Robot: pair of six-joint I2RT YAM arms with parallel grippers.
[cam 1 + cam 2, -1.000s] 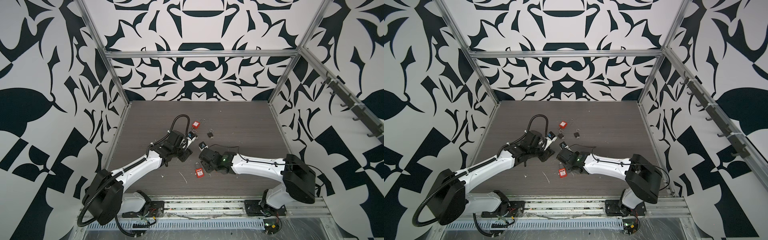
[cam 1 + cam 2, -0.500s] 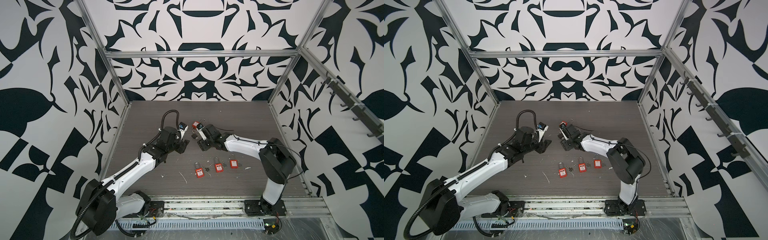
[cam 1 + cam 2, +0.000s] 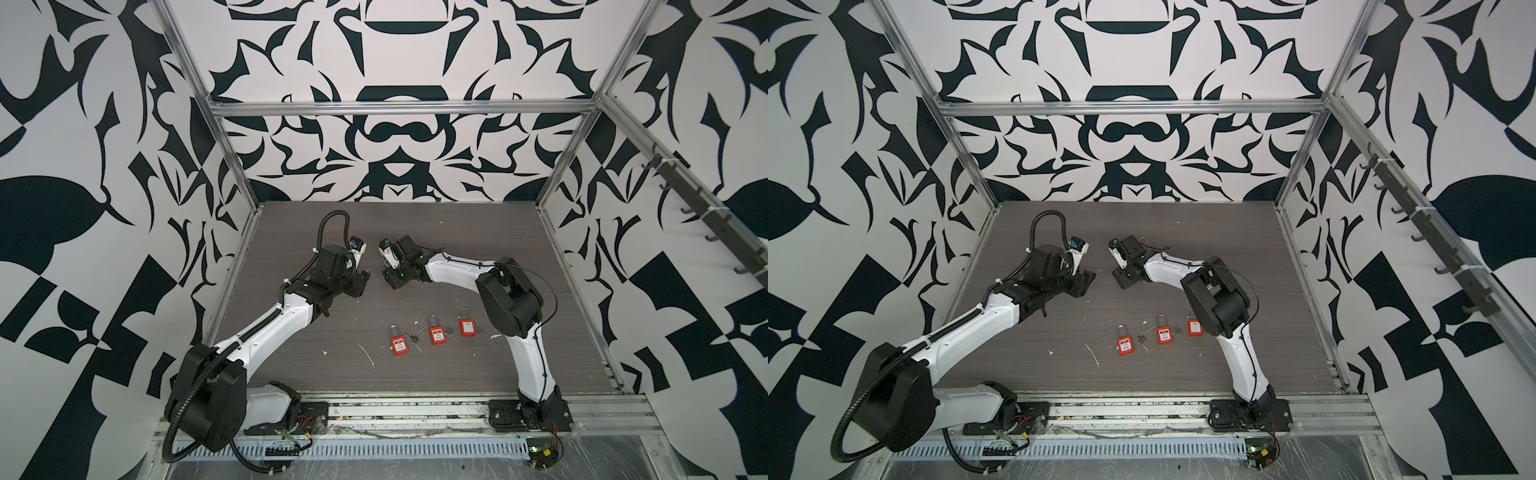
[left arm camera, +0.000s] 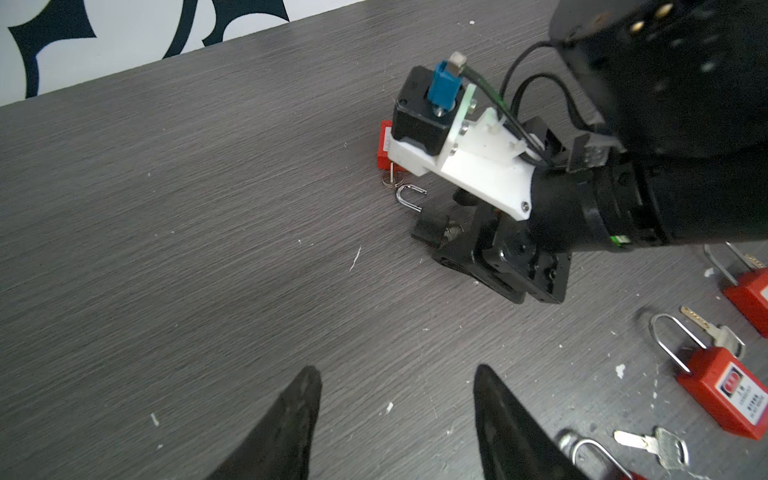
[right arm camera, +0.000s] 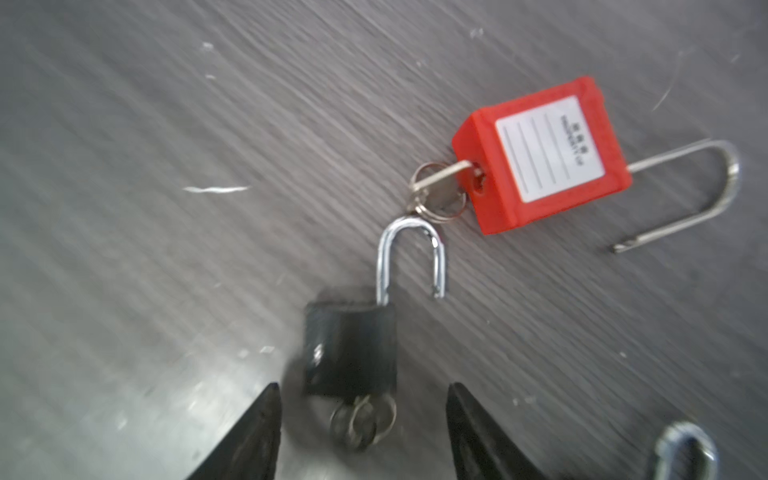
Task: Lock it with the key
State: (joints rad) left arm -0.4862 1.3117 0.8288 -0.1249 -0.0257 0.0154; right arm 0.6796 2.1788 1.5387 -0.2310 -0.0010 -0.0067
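Right gripper (image 5: pixel 361 388), jaws apart, poised at the small black metal padlock (image 5: pixel 351 345), which looks rigid and slick: pinch its flat sides

A dark grey wood-grain bench (image 3: pixel 415 232) sits inside black-and-white patterned walls (image 3: pixel 399 137) edged by an aluminium frame (image 3: pixel 399 107). A thin white streak (image 3: pixel 366 354) marks the bench. A rail of dark hooks (image 3: pixel 712 212) runs along the right-hand wall. A slotted strip (image 3: pixel 415 449) lies along the front.
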